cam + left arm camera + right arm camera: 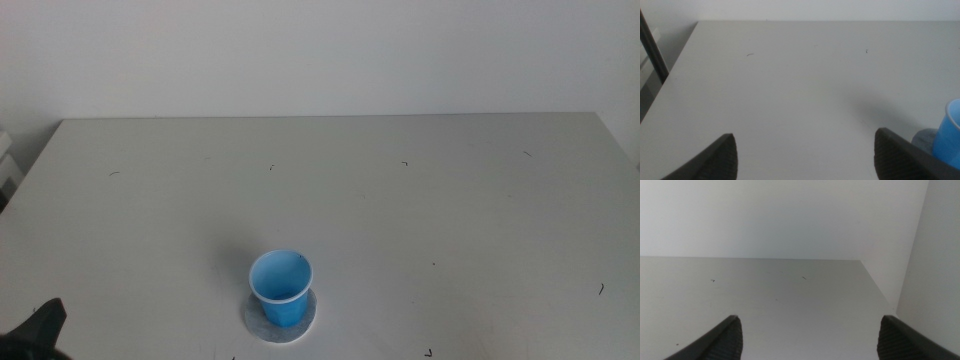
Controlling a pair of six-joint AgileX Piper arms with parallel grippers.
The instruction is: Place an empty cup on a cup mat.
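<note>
cup (280,285) stands upright on cup mat (300,326), both end effectors apart.

The cup (281,287) stands upright on the cup mat (279,322).

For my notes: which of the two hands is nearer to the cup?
The left hand, open; its wrist view shows the cup beside it. The right hand sees none.

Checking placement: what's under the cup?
The cup stands upright on the mat, whose grey rim shows around its base. The mat's centre is covered by the cup. Inside, the cup looks empty. Both grippers are clear of it, the left nearby.
</note>
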